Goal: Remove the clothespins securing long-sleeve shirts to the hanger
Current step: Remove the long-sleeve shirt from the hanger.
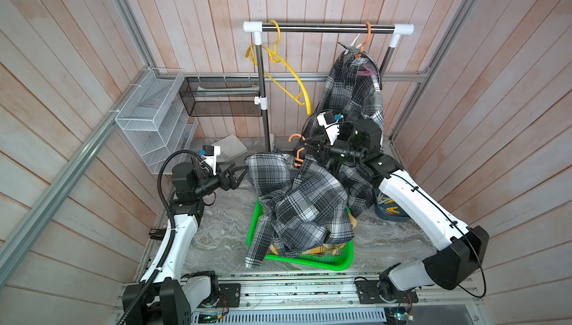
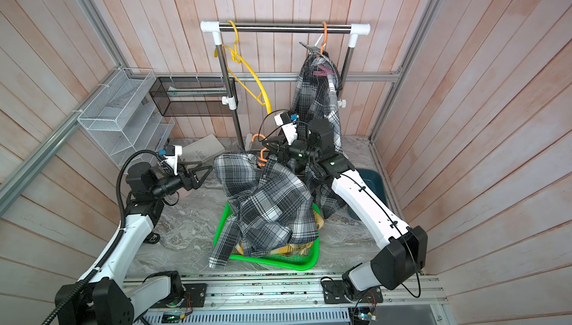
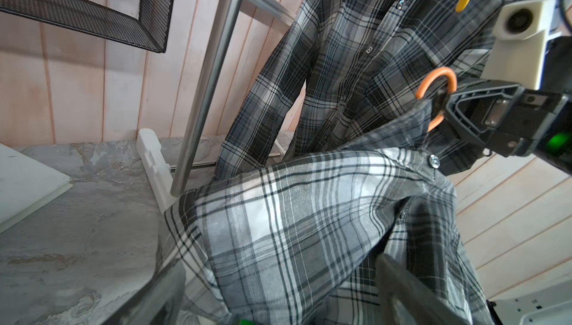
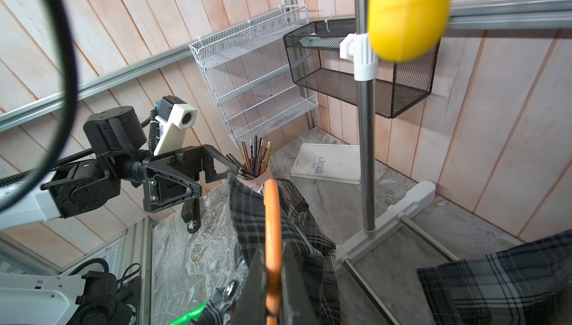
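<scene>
**Garment rack** (image 1: 328, 27): steel rail on two posts with white fittings, against the back wall. All places below are given from it.

**Hanging grey checked shirt** (image 1: 349, 91): at the rack's right end, on an orange hanger (image 1: 367, 33) hooked over the rail.

**Draped grey checked shirt** (image 1: 297, 202): in front of the rack, heaped over a green basket (image 1: 309, 263). Its collar is raised toward the rack's left post on a second orange hanger (image 3: 439, 74).

**Yellow-and-white shirt** (image 1: 322, 249): in that basket in front of the rack, mostly buried under the draped shirt.

**White mesh shelf** (image 1: 148, 112) and **black mesh shelf** (image 1: 223, 97): on the walls left of the rack.

**Dark blue tub** (image 1: 399, 218): to the front right of the rack, partly under the right arm. It holds loose clothespins (image 1: 390, 208), yellow and teal.

**Yellow hanger** (image 1: 291, 72): hooked over the rack's left end, tilted.

**Book** (image 1: 232, 148): flat on the floor by the rack's left foot.

**Right gripper** (image 3: 441, 106): in front of the rack, nearer its left post, clenched on the second orange hanger just below its hook.

**Left gripper** (image 1: 241, 174): to the front left of the rack, released, jaws spread wide at the draped shirt's shoulder. Whether it touches the cloth cannot be told.

**Mauve-pink clothespin** (image 1: 366, 70): clipped on the hanging shirt's shoulder, just below the rack's right end.
</scene>
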You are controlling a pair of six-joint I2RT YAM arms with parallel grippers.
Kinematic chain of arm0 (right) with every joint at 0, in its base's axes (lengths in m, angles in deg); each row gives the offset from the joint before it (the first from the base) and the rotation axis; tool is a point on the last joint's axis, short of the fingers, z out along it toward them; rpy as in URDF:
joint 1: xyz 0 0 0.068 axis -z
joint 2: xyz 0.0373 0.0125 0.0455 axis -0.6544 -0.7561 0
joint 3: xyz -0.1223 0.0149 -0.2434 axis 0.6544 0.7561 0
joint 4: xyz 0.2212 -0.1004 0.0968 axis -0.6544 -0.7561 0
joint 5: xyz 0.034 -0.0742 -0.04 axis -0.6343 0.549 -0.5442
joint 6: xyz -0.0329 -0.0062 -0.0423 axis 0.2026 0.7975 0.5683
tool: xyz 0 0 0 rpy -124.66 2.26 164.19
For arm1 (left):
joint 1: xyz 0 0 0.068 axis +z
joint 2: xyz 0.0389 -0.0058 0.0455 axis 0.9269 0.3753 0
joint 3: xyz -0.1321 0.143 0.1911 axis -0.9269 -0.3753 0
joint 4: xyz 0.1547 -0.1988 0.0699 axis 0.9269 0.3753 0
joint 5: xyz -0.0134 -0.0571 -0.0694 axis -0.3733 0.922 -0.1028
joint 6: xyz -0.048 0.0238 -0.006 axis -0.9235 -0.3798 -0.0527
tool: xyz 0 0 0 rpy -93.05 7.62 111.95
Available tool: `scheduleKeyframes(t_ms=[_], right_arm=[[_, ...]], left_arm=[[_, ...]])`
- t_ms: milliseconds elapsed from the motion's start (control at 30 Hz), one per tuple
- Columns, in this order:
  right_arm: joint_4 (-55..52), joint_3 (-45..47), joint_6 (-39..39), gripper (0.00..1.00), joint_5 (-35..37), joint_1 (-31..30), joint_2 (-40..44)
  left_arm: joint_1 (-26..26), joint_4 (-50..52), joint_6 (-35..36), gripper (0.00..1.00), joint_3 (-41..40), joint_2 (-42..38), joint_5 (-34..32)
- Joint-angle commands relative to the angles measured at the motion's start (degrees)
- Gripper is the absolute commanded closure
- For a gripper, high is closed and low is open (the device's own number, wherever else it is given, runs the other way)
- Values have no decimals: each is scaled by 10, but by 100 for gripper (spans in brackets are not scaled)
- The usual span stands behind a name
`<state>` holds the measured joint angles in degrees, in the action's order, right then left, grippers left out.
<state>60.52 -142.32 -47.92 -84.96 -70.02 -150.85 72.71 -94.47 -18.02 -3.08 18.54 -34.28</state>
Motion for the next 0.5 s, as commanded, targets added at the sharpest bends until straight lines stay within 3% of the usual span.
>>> scheduleKeyframes(t_ms=[0, 267, 467], right_arm=[[-21, -32, 15, 100, -23, 5, 17], [-15, -36, 16, 100, -75, 8, 39], [-12, -35, 10, 100, -89, 12, 47]], left_arm=[[-7, 39, 41, 4, 19, 13, -19], [-21, 54, 64, 8, 37, 49, -46], [-65, 108, 115, 13, 80, 78, -70]])
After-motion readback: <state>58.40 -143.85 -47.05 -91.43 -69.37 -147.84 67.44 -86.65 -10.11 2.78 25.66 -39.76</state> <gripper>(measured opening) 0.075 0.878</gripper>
